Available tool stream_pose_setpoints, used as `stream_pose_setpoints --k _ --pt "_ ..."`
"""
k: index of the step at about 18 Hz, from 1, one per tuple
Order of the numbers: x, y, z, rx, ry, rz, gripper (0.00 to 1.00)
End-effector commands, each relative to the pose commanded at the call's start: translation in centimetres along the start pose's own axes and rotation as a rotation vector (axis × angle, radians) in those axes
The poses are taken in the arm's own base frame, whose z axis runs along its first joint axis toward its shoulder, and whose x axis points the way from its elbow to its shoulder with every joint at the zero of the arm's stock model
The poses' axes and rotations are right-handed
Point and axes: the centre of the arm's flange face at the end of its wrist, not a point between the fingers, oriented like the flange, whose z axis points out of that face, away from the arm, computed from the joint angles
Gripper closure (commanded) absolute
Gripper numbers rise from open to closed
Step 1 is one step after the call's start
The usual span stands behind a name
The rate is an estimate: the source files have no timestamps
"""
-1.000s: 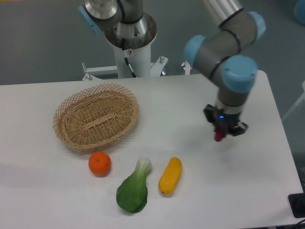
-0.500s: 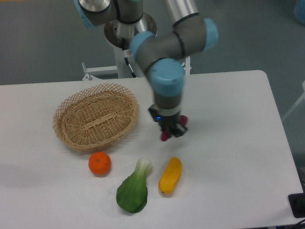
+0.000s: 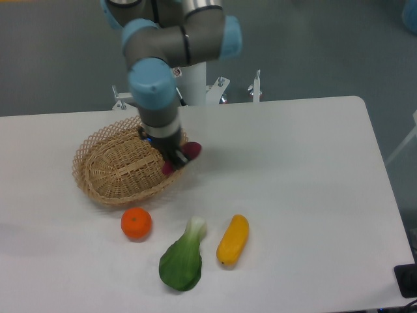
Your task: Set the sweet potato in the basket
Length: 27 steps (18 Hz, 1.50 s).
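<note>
My gripper [image 3: 174, 158] hangs over the right rim of the basket [image 3: 117, 166], shut on the sweet potato [image 3: 189, 152]. The dark red-purple sweet potato sticks out on both sides of the fingers, one end up to the right and the other down to the left. It is held in the air, tilted, above the basket's right edge. The woven tan basket lies on the left part of the white table and has nothing in it.
In front of the basket sits a round orange fruit [image 3: 136, 223]. A green leafy vegetable [image 3: 182, 257] and a yellow elongated vegetable [image 3: 233, 239] lie near the table's front. The arm's base post [image 3: 189, 72] stands behind the basket.
The arm has swung left across the table, carrying the sweet potato from the right side, past the middle, to above the basket's right rim.
</note>
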Motion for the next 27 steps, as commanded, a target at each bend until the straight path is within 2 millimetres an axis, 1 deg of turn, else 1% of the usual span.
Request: stream_pose_setpoints --k 3,5,7,8,9,10,14,16,20,22,23,26,27 --pt "0.9 -0.2 1.0 -0.007 0.017 -0.002 0.81" --pt "2.0 -0.5 1.7 -0.015 0.025 0.006 0.80" --pt "2.4 -0.3 2.0 -0.021 0.033 0.008 0.76" --pt "2.5 -0.2 2.0 -0.021 0.033 0.008 0.69" --pt "2.6 -0.3 2.0 -0.019 0.034 0.009 0.57" --pt "2.6 -0.3 2.0 -0.021 0.033 0.009 0.47" --pt "2.5 -0.3 2.0 -0.020 0.029 0.009 0.22" --pt "2.4 -0.3 1.7 -0.020 0.020 0.007 0.02" --pt "1.8 -0.3 0.4 -0.009 -0.009 0.001 0.00" --pt "1.2 0.1 0.0 -0.006 -0.016 -0.006 0.00" --pt "0.3 1.0 -0.2 -0.006 -0.019 -0.031 0.00" --pt "-3.4 4.3 -1.5 0.006 -0.041 -0.091 0.00" --pt "-4.9 5.7 -2.2 0.009 -0.054 -0.099 0.00"
